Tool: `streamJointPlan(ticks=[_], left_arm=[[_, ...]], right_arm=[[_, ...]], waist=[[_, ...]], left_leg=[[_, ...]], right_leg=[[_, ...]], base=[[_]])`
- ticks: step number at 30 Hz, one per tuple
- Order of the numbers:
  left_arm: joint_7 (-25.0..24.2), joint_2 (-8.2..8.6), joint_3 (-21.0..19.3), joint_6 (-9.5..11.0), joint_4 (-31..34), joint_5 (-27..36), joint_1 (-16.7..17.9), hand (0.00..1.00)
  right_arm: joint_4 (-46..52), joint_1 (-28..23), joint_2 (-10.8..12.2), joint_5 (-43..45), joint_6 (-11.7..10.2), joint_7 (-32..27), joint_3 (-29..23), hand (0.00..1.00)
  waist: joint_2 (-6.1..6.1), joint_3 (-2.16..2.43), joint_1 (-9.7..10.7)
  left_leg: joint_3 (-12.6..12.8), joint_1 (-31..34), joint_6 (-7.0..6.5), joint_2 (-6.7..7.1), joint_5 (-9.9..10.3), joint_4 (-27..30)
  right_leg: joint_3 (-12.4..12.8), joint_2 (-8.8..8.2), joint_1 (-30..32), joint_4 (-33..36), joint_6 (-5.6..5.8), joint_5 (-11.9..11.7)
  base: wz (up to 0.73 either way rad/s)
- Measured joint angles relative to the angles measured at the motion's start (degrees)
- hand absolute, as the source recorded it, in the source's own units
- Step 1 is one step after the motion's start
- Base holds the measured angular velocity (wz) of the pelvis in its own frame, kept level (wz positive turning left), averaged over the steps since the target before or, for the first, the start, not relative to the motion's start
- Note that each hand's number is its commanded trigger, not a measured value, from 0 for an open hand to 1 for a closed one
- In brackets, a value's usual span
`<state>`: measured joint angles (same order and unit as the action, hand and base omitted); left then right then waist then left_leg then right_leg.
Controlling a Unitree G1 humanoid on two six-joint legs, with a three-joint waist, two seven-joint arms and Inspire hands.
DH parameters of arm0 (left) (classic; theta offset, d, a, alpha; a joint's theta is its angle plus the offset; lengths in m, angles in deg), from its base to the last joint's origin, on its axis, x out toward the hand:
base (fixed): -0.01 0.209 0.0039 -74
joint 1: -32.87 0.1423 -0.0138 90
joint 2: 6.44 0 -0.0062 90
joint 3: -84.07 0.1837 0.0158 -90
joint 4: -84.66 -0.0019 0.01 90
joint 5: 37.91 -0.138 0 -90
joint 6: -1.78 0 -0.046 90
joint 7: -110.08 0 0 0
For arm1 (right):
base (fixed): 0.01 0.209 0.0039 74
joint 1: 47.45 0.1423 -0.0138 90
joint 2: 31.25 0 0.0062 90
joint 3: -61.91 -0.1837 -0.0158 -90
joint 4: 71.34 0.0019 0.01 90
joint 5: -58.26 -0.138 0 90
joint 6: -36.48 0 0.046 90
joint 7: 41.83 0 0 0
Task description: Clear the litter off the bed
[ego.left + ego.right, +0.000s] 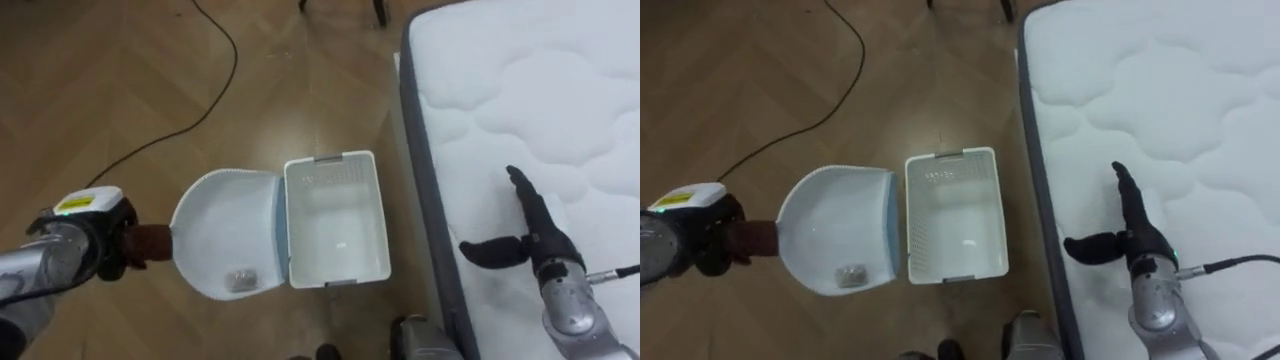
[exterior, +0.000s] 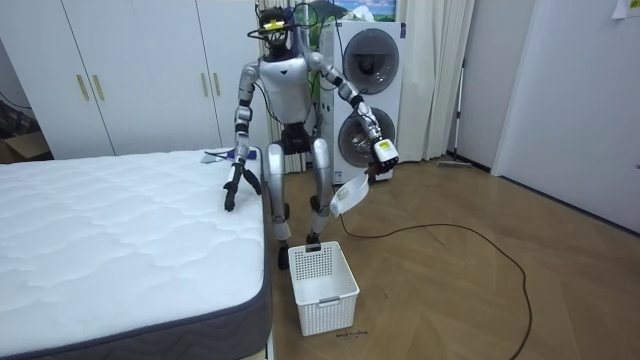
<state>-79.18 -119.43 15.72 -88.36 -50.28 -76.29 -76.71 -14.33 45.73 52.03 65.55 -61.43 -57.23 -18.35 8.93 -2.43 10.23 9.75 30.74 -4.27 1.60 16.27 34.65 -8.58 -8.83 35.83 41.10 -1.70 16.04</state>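
Observation:
My left hand (image 1: 95, 240) is shut on the dark handle of a white dustpan (image 1: 225, 235), held above the wooden floor with its lip above and short of the left rim of a white mesh basket (image 1: 330, 160). A small grey scrap (image 1: 240, 280) lies in the pan. Over the edge of the white quilted mattress (image 1: 540, 90), my right hand (image 1: 530, 240) is open with straight fingers and the thumb spread. In the room view I stand at the bed's corner, with the basket (image 2: 322, 285) on the floor before me and the dustpan (image 2: 347, 195) higher up beside it.
A black cable (image 1: 215, 90) trails over the floor to the far left of the basket. A small blue and white object (image 2: 215, 155) lies on the bed's far corner. A stacked washer and dryer (image 2: 370, 80) and white wardrobes (image 2: 140, 70) stand behind me.

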Motion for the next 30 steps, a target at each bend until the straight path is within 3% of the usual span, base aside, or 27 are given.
streamJointPlan(ticks=[5,8,11,15,20,22,24,30], left_arm=[[-1.1,-0.35,4.2,-0.2,-3.2,0.4,-2.7,1.0],[-2.3,-1.69,4.7,-0.2,-5.5,0.6,-3.6,1.0],[-2.8,-2.77,4.9,-0.7,-7.2,0.6,-5.3,1.0],[-2.8,-3.24,5.6,-2.6,-11.0,0.8,-7.5,1.0],[-2.8,-3.28,5.6,-2.7,-15.7,2.0,-11.0,1.0],[-2.7,-3.41,5.6,-2.8,-17.1,4.1,-12.3,1.0],[-2.7,-4.16,5.6,-2.8,-18.0,10.9,-12.5,1.0],[-0.2,-6.42,5.5,-3.3,-18.1,17.0,-14.0,1.0]], right_arm=[[0.5,0.5,-1.3,-0.2,-0.9,-0.1,0.8,0.0],[0.6,0.7,-1.1,0.1,-1.5,-0.1,0.9,0.0],[2.6,0.3,-1.9,1.2,-1.3,-0.6,0.9,0.0],[4.1,0.0,-2.1,1.8,-1.1,-0.7,1.3,0.0],[4.6,0.0,-2.1,2.0,-1.5,-0.6,2.0,0.0],[4.4,0.0,-2.2,2.0,-1.9,-0.5,2.0,0.0],[4.5,0.0,-2.5,1.7,-2.4,-0.3,1.7,0.0],[4.5,-0.8,-2.7,2.0,-3.0,-0.7,1.3,0.0]], waist=[[2.69,-0.03,1.2],[3.73,0.05,2.2],[5.85,-0.38,2.4],[6.72,-0.32,2.8],[7.47,-0.26,3.6],[7.89,-0.34,3.6],[8.97,-0.33,3.9],[9.02,-0.34,3.6]], left_leg=[[1.5,-0.5,-0.21,0.08,0.1,-0.2],[2.4,-1.5,-0.19,0.31,0.1,-0.7],[3.0,-2.1,-0.19,0.53,0.1,-1.1],[5.8,-4.5,-0.21,1.19,0.2,-2.2],[6.1,-5.7,0.36,1.04,0.1,-3.0],[6.1,-6.1,0.46,0.99,0.0,-3.2],[6.1,-6.3,0.45,1.04,0.0,-3.3],[6.7,-6.4,0.46,0.95,0.0,-3.2]], right_leg=[[1.0,-0.31,0.5,1.0,0.14,0.5],[1.6,-0.6,0.4,1.8,0.07,1.0],[2.5,-0.59,0.5,2.3,0.23,1.2],[5.0,-0.92,0.4,4.4,0.38,2.5],[5.5,-0.61,0.0,4.6,-0.02,2.8],[5.6,-0.5,-0.3,4.5,-0.11,2.8],[5.5,-0.6,-0.5,4.4,-0.19,2.9],[5.6,-0.58,-0.4,4.7,-0.32,3.3]], base=[[-0.07],[-0.07],[-0.07],[-0.14],[-0.08],[0.0],[0.0],[-0.01]])
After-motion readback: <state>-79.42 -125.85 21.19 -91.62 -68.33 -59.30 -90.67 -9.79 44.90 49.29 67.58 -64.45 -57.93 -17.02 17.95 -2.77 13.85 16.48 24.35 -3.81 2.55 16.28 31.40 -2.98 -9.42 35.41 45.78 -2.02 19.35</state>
